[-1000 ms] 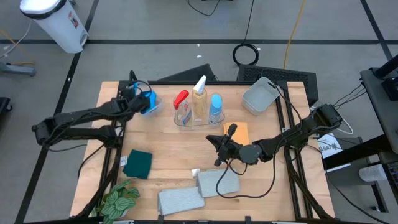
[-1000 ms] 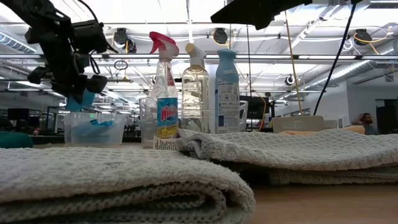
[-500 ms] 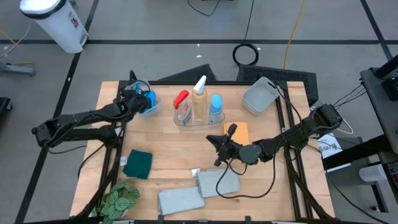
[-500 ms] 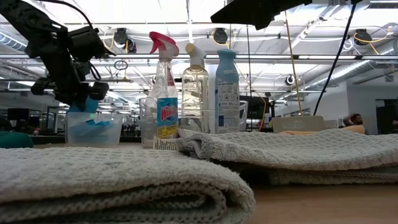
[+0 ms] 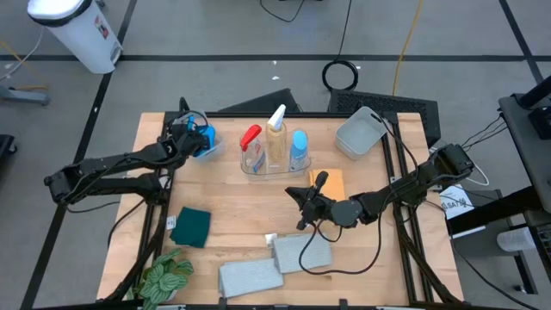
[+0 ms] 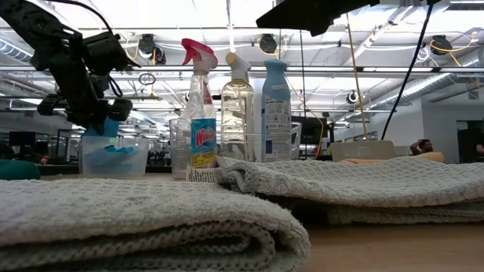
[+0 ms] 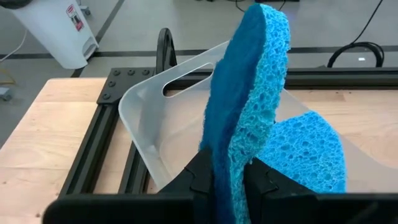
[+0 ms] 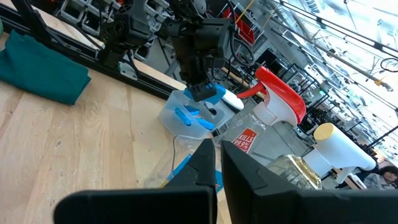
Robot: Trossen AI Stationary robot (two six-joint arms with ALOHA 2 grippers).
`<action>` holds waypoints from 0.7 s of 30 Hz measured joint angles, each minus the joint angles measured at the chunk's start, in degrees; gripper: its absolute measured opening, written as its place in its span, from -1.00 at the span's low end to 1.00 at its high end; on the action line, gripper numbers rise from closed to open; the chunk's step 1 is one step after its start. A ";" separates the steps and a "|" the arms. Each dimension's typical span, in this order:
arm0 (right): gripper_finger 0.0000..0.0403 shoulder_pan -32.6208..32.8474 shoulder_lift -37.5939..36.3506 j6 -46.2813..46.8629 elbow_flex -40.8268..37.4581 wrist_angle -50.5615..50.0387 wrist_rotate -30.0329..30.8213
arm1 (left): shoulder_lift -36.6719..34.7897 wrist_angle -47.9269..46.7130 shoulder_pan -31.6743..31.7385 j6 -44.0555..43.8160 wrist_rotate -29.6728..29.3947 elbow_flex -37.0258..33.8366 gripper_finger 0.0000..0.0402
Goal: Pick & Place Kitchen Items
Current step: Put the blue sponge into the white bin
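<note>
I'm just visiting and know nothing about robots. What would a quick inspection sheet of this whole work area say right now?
Surface: wooden table on a dark frame.
Job's things: three bottles upright in a clear holder; blue sponge gripped over the clear tub, another blue piece inside; orange cloth; teal cloth; two grey towels.
Clutter: leafy plant; grey tub.
Grippers: left tool shut on the blue sponge; right tool closed, empty, mid-table.
Cables: coiled cable on the floor; arm wiring across the table.
Surroundings: white bin; a person far behind in the low view.
</note>
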 joint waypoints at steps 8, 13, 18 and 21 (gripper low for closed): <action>-0.98 0.00 0.00 0.02 0.00 -0.01 0.00 | 0.01 1.42 0.02 0.02 -0.23 0.00 -0.81; -0.98 0.00 0.00 0.02 0.00 0.00 -0.01 | 0.00 1.92 0.69 0.04 -1.09 0.00 -0.81; -0.98 0.00 0.00 0.02 -0.01 -0.01 -0.01 | 0.02 1.90 2.09 -0.04 0.31 0.00 -0.81; -0.98 0.00 0.00 0.02 0.00 0.00 -0.01 | 0.02 1.87 2.65 -0.04 0.68 0.00 -0.81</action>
